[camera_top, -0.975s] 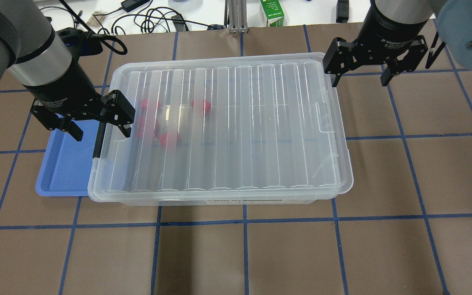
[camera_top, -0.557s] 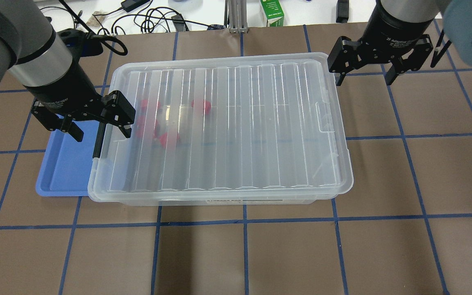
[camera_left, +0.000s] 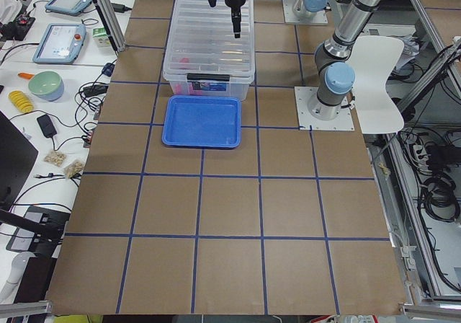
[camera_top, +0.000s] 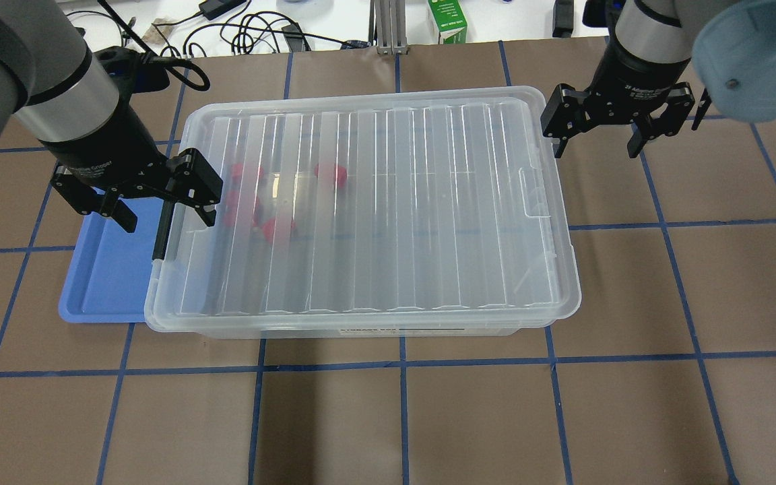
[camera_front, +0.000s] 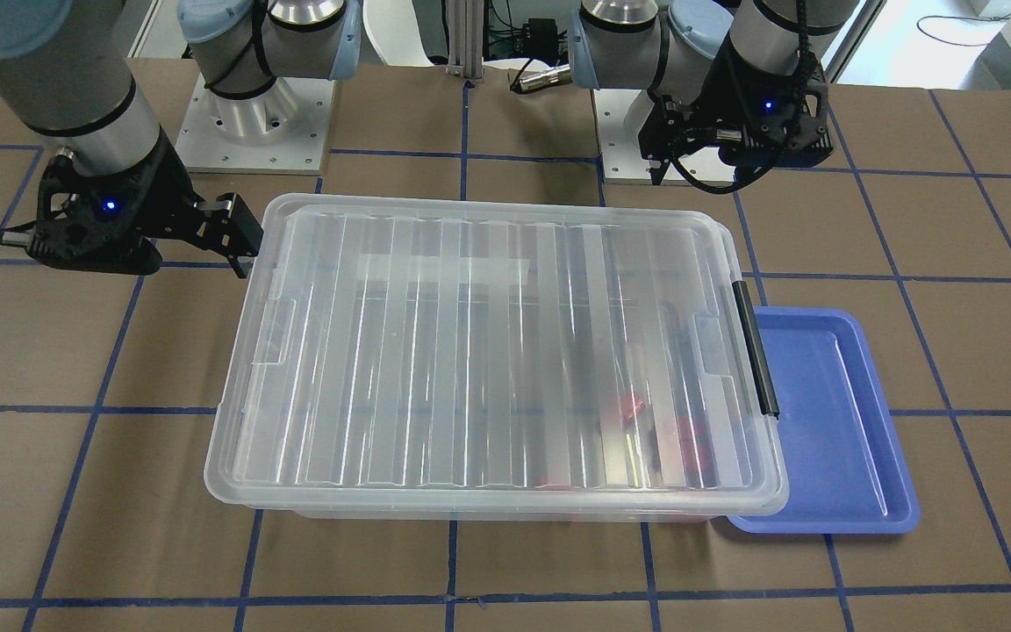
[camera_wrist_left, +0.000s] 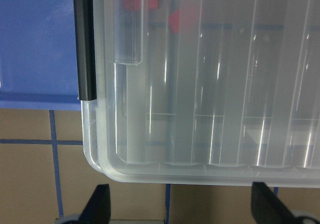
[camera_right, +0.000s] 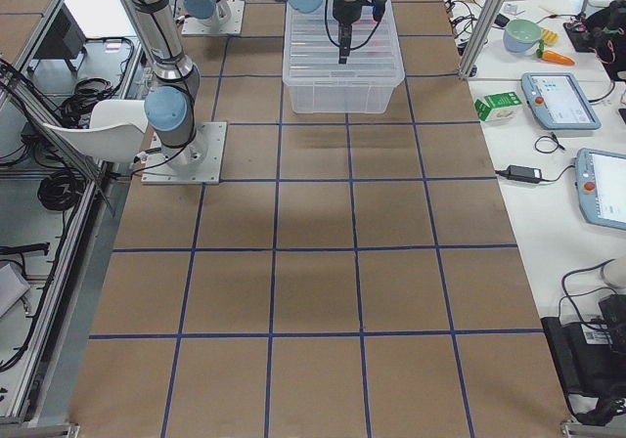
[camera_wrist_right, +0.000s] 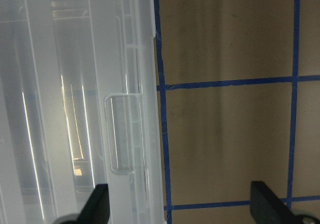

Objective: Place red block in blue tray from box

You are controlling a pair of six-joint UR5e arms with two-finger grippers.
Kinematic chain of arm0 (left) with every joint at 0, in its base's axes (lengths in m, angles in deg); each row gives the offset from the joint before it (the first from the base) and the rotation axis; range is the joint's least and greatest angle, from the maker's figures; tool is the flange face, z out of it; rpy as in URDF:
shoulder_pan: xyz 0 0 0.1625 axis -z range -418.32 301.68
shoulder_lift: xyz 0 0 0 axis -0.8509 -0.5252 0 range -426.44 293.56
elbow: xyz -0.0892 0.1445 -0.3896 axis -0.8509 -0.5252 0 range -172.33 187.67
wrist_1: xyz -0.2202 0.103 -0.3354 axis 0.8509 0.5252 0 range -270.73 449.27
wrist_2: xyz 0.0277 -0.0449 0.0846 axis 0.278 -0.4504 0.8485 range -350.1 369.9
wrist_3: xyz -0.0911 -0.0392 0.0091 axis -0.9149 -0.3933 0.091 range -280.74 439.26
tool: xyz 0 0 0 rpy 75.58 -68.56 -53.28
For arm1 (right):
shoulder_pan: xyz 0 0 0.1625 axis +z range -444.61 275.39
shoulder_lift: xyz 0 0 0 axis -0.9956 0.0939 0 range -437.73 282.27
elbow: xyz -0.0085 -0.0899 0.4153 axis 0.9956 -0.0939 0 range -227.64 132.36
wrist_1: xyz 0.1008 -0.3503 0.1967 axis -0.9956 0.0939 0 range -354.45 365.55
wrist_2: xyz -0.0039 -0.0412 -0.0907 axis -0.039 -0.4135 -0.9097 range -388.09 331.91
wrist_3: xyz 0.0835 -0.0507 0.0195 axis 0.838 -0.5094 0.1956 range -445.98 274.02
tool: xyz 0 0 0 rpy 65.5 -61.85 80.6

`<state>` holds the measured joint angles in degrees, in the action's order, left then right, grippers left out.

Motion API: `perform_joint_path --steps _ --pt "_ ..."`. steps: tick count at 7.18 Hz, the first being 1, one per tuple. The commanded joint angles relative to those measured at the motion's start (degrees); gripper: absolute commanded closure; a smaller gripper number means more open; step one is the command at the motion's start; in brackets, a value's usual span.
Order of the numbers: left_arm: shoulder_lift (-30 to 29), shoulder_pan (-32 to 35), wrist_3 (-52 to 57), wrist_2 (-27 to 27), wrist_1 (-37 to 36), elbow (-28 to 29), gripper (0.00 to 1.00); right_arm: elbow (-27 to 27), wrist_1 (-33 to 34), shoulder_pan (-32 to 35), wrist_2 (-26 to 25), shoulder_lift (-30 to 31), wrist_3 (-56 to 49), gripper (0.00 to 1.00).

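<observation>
The box is a clear bin with its ribbed lid on and a black latch at its left end. Several red blocks show blurred through the lid near that end; they also show in the left wrist view. The blue tray lies on the table against the box's left end, partly under the rim, and holds nothing. My left gripper is open and empty above the lid, close to the box's near left corner. My right gripper is open and empty above the middle of the box's right edge.
A green carton and cables lie beyond the table's far edge. Blue tape lines cross the brown tabletop. In the front-facing view both arm bases stand behind the box.
My right gripper has shifted slightly toward the box's right end and looks lower. My left gripper, the box and the tray have not moved.
</observation>
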<state>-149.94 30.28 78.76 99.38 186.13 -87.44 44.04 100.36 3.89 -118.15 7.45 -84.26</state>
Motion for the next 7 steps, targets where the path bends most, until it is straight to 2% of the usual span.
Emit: perform_joint_path --steps 1,3,5,7 --pt "-0.08 0.00 0.14 -0.09 0.00 -0.07 0.00 5.67 9.47 -0.08 -0.03 -3.61 -0.05 0.00" --pt "0.00 0.00 0.23 0.17 0.00 -0.07 0.00 11.65 20.46 -0.08 -0.12 -3.71 -0.31 0.00" --pt "0.09 0.00 0.23 0.61 0.96 -0.16 0.00 12.20 21.56 -0.26 -0.12 -3.71 -1.54 0.00" --pt "-0.26 -0.18 0.23 0.78 0.79 -0.16 0.00 12.38 21.39 -2.70 -0.29 -3.62 -7.83 0.00"
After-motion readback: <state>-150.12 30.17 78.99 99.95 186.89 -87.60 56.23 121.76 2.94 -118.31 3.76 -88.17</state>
